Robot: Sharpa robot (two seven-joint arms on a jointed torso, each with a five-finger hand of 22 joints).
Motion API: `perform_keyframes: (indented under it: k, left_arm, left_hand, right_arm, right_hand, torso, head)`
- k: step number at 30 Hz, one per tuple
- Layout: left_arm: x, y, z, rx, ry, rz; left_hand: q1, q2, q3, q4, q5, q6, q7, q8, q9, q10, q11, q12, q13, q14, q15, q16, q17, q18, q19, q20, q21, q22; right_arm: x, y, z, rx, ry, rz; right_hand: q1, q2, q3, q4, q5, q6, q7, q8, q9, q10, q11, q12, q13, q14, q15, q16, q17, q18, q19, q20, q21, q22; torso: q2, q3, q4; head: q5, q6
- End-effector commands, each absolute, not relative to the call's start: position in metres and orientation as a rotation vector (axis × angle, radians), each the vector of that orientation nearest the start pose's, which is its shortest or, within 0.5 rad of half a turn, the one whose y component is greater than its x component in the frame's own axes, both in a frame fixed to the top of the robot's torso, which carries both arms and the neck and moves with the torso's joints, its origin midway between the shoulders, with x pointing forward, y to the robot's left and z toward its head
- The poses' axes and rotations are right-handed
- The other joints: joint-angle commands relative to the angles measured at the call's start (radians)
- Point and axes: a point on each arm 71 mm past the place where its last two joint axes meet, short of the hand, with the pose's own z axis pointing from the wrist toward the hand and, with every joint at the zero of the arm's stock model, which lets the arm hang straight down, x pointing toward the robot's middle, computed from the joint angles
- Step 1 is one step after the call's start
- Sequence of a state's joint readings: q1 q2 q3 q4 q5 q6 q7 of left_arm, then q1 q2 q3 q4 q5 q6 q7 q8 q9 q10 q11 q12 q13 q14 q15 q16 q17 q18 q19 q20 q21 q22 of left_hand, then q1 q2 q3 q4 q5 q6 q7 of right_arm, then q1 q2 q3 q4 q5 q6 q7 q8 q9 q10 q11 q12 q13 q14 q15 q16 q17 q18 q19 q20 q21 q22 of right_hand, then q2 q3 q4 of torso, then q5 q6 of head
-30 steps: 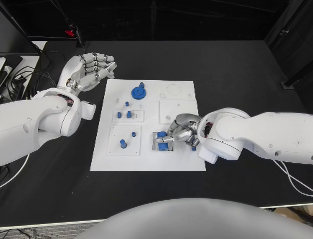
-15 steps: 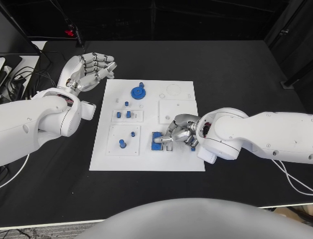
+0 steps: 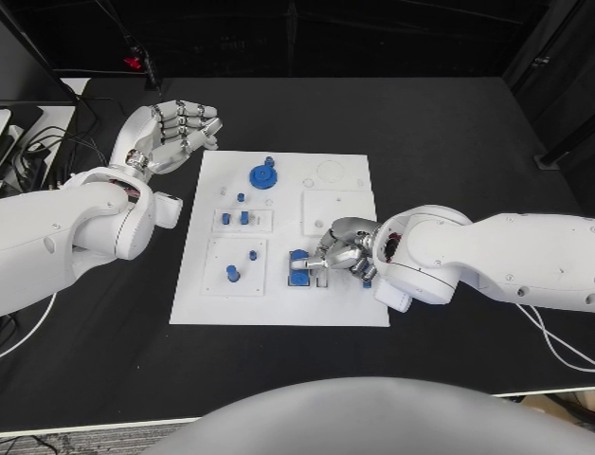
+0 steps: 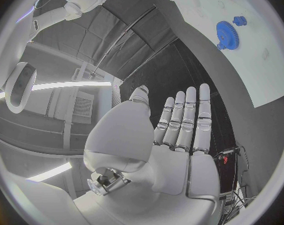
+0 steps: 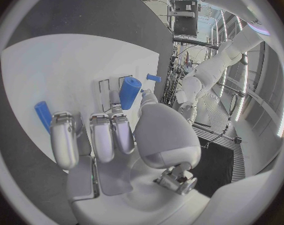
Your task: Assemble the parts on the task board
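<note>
Pinching a blue part [image 3: 299, 265] on the task board [image 3: 338, 313], right hand [image 3: 341, 254] barely shifted, left hand [image 3: 174, 133] still spread.

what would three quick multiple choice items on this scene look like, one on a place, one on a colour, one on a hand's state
1. Where does the left hand sit?
A. on the task board
B. over the black table beside the board's far left corner
C. under the right arm

2. What colour is the gear-shaped part at the far end of the task board?
A. blue
B. red
C. green

3. What is the right hand doing?
A. resting flat on bare table
B. raised high with nothing near it
C. fingers down on a blue part on the board

Answers:
1 B, the head view shows it off the white plate, above the tabletop.
2 A, it matches the other blue pieces.
3 C, the head view has its fingers at the blue piece, and the right wrist view shows a blue cylinder by its thumb.
</note>
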State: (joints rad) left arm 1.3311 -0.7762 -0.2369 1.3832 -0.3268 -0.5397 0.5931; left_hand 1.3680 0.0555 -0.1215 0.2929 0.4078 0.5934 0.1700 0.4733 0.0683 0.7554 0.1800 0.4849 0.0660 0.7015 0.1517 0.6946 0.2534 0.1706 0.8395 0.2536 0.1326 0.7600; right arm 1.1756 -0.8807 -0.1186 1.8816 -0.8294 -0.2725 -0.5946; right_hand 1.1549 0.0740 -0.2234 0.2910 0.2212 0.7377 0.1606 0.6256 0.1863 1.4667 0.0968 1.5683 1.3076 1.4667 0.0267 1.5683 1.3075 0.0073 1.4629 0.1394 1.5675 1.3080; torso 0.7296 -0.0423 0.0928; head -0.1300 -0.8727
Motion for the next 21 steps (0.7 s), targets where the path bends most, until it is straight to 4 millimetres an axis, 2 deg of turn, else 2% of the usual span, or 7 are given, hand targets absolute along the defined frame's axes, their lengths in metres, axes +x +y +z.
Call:
perform_keyframes:
  k: [1, 5, 8, 11, 16, 21]
  left_arm:
    - [0.5117, 0.2216, -0.1659, -0.550, 1.277, -1.282]
    - [0.5118, 0.2215, -0.1659, -0.550, 1.277, -1.283]
    - [0.5120, 0.2213, -0.1660, -0.549, 1.278, -1.283]
    - [0.5121, 0.2211, -0.1661, -0.550, 1.278, -1.284]
    - [0.5121, 0.2210, -0.1664, -0.550, 1.279, -1.284]
    - [0.5122, 0.2208, -0.1665, -0.550, 1.280, -1.284]
  left_hand:
    - [0.000, 0.013, -0.005, -0.001, 0.005, -0.007, 0.062, 0.004, -0.001, -0.008, 0.003, 0.005, -0.001, -0.007, -0.003, 0.006, -0.001, 0.009, 0.006, 0.000, 0.006, -0.002]
    - [0.000, 0.013, -0.005, -0.001, 0.005, -0.007, 0.062, 0.004, -0.001, -0.008, 0.003, 0.005, -0.001, -0.007, -0.003, 0.006, -0.001, 0.009, 0.006, 0.000, 0.006, -0.002]
    - [0.000, 0.013, -0.005, -0.001, 0.005, -0.007, 0.062, 0.004, -0.001, -0.008, 0.003, 0.005, -0.001, -0.007, -0.003, 0.006, -0.001, 0.009, 0.006, 0.000, 0.006, -0.002]
    - [0.000, 0.013, -0.005, -0.001, 0.005, -0.007, 0.062, 0.004, -0.001, -0.008, 0.003, 0.005, -0.001, -0.007, -0.003, 0.006, -0.001, 0.009, 0.006, 0.000, 0.006, -0.002]
    - [0.000, 0.013, -0.005, -0.001, 0.005, -0.007, 0.062, 0.004, -0.001, -0.008, 0.003, 0.005, -0.001, -0.007, -0.003, 0.006, -0.001, 0.009, 0.006, 0.000, 0.006, -0.002]
    - [0.000, 0.013, -0.005, -0.001, 0.005, -0.007, 0.062, 0.004, -0.001, -0.008, 0.003, 0.005, -0.001, -0.007, -0.003, 0.006, -0.001, 0.009, 0.006, 0.000, 0.006, -0.002]
  right_arm:
    - [0.3834, -0.1457, -0.2247, 0.506, 2.297, 0.724]
    - [0.3821, -0.1457, -0.2250, 0.496, 2.308, 0.723]
    - [0.3814, -0.1457, -0.2253, 0.480, 2.316, 0.718]
    - [0.3807, -0.1456, -0.2256, 0.466, 2.326, 0.714]
    - [0.3796, -0.1449, -0.2262, 0.446, 2.342, 0.708]
    - [0.3792, -0.1432, -0.2270, 0.429, 2.358, 0.704]
  right_hand:
    - [-0.015, 0.003, -0.011, 0.000, -0.031, 0.018, -0.009, 0.044, 0.021, 0.104, -0.009, 0.003, 0.263, 0.104, 0.000, 0.002, 0.263, -0.007, 0.108, -0.001, 0.003, 0.263]
    - [-0.015, 0.007, -0.019, 0.000, -0.076, 0.041, -0.032, 0.129, 0.070, 0.104, -0.030, 0.003, 0.263, 0.104, -0.016, 0.002, 0.263, -0.007, 0.108, -0.014, 0.003, 0.263]
    - [-0.012, 0.010, -0.026, 0.000, -0.106, 0.045, -0.054, 0.209, 0.127, 0.104, -0.050, 0.003, 0.263, 0.104, -0.033, 0.002, 0.263, -0.007, 0.108, -0.031, 0.003, 0.263]
    - [-0.011, 0.013, -0.031, 0.000, -0.121, 0.039, -0.064, 0.259, 0.172, 0.104, -0.062, 0.003, 0.263, 0.104, -0.044, 0.002, 0.263, -0.007, 0.108, -0.043, 0.003, 0.263]
    - [-0.007, 0.015, -0.033, -0.001, -0.130, 0.032, -0.071, 0.288, 0.201, 0.104, -0.068, 0.003, 0.263, 0.104, -0.051, 0.002, 0.263, -0.007, 0.108, -0.049, 0.003, 0.263]
    - [0.012, 0.026, -0.028, -0.003, -0.120, 0.025, -0.076, 0.304, 0.222, 0.104, -0.072, 0.003, 0.263, 0.104, -0.055, 0.002, 0.263, -0.007, 0.108, -0.054, 0.003, 0.263]
  torso:
    - [0.000, 0.0001, -0.0013]
    - [0.000, -0.0003, -0.0002]
    - [0.000, 0.0004, -0.0006]
    - [0.001, 0.0004, -0.0004]
    - [0.000, 0.0004, 0.0001]
    - [0.000, 0.0001, 0.0000]
  head:
    - [0.000, 0.000]
    - [-0.003, 0.000]
    - [-0.003, 0.000]
    - [-0.004, 0.000]
    - [-0.006, 0.000]
    - [-0.008, 0.000]
